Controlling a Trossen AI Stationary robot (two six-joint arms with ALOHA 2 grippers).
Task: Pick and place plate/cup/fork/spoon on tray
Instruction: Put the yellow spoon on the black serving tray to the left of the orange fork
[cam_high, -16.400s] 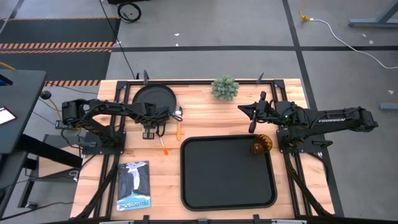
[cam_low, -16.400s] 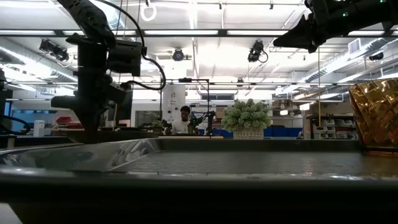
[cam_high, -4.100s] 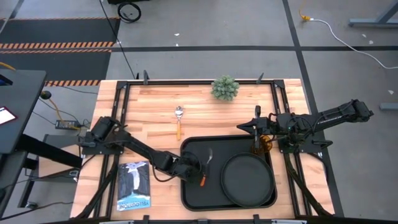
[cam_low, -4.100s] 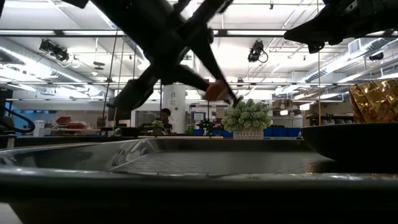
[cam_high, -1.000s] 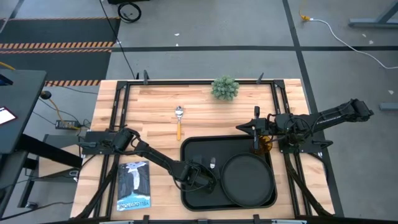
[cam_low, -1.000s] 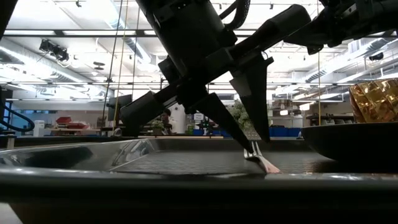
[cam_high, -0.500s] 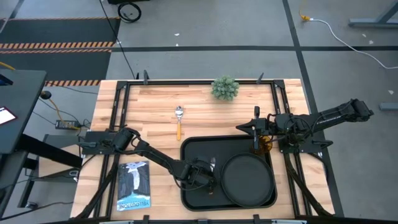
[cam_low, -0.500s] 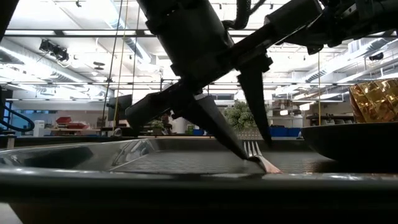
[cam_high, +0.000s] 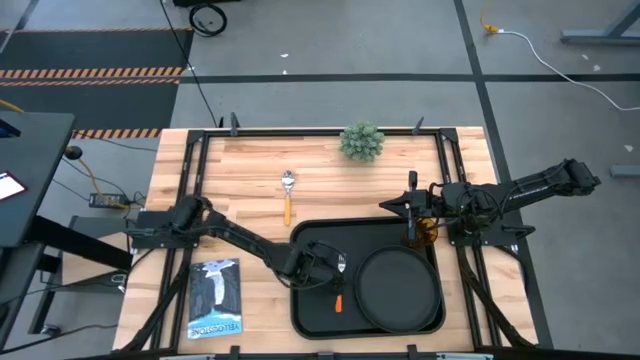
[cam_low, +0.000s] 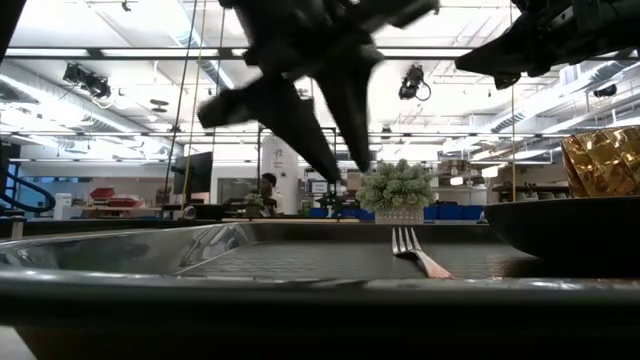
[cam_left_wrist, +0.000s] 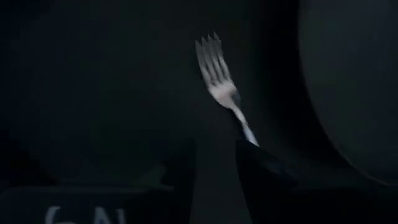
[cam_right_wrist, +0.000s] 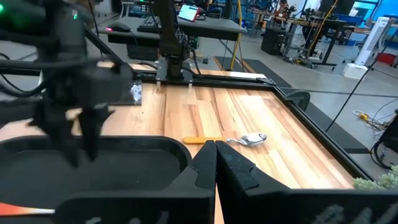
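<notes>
My fingers (cam_left_wrist: 261, 168) hang parted above the fork (cam_left_wrist: 219, 81), which lies on the tray (cam_left_wrist: 99, 93); the dark curve beside it is probably the plate (cam_left_wrist: 354, 81).

On the pale, planked wooden table (cam_high: 250, 160), the matt black tray (cam_high: 312, 313) holds a fork (cam_left_wrist: 217, 78) with shiny metal tines, beside a glossy amber cup (cam_low: 604, 183).

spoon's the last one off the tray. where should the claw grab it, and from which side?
A judgement: take the spoon by its orange handle, near mid-length, coming straight down from above with the fingers straddling it. It lies flat on bare wood, silver bowl toward the plant and handle end pointing at the tray. The thin, straight handle fits between the fingers; the rounded bowl probably would not. The open left claw is closest.
</notes>
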